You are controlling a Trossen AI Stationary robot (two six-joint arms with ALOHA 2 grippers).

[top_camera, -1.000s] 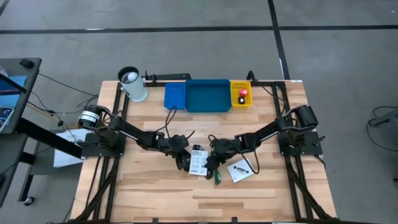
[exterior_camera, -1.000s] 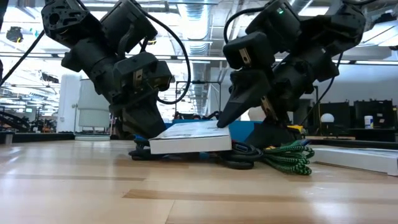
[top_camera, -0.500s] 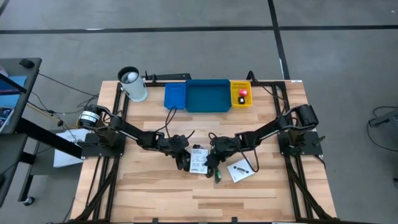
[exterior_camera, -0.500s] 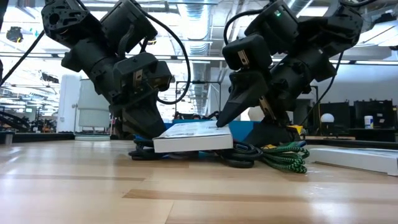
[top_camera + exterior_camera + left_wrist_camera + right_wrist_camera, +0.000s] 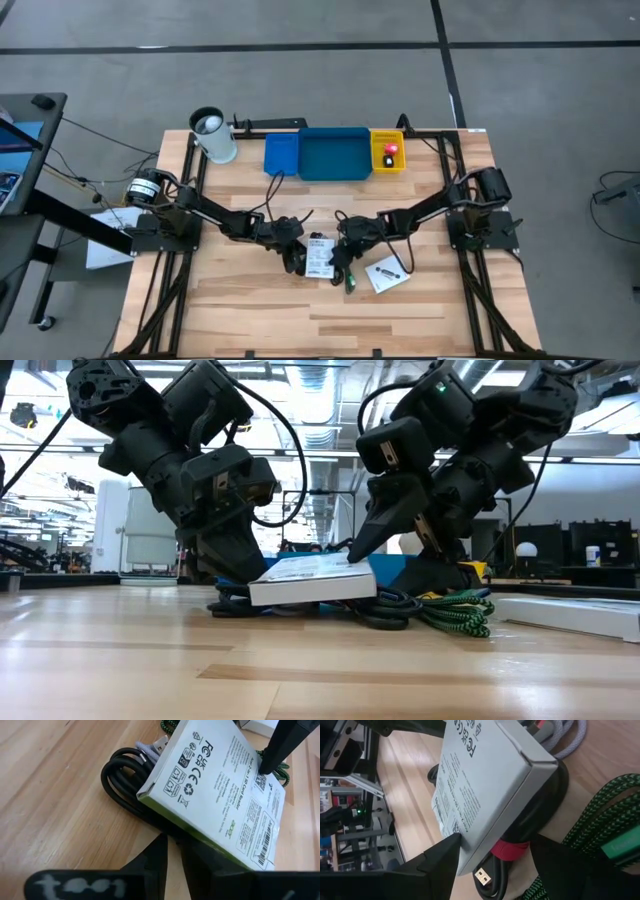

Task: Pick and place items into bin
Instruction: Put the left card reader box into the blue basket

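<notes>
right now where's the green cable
In the high view the green cable lies mid-table, just right of the white box and left of the flat packet.

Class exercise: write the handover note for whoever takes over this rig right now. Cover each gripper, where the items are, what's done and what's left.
Left gripper: low at mid-table, nearly shut beside the white box.
Right gripper: open, one finger pressing on the box's top, the other under its edge.
The box lies tilted on a coiled black cable; green braided cable beside it.
A second white packet lies to the right.
Done: nothing yet.
Left: box, cables, packet.
</notes>
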